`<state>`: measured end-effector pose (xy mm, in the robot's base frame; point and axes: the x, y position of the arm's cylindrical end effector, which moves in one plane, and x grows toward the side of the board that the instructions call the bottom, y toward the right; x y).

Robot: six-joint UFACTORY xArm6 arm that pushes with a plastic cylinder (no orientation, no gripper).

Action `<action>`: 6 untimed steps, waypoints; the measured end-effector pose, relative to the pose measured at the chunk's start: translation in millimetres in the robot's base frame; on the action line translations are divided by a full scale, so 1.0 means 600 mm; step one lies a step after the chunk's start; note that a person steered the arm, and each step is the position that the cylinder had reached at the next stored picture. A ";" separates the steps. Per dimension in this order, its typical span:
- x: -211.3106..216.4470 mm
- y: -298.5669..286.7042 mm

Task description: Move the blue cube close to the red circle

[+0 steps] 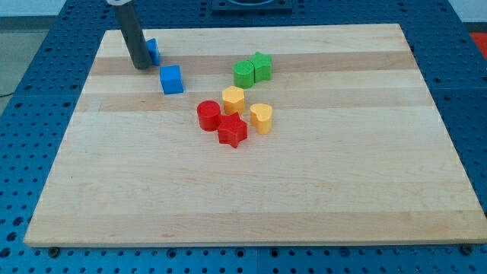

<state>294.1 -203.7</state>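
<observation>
A lab bench setup: wooden board (251, 190) on a blue perforated mounting table (30, 46), coloured test blocks.

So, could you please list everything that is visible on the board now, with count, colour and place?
Blue cube: one, blue, upper left area, apart from the red circle.
Second blue block: one, blue, partly hidden behind the rod, shape unclear.
Red circle: one, red, centre, touching the red star.
Red star: one, red, below the yellow hexagon.
Yellow hexagon: one, yellow, centre.
Yellow heart: one, yellow, right of the red star.
Green blocks: two, green, touching, top centre.
Wooden board: one, on a blue perforated table.
My tip: one, dark rod, left of the blue cube.
</observation>
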 end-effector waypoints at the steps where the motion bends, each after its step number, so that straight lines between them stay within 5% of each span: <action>1: 0.018 0.008; 6: 0.088 0.124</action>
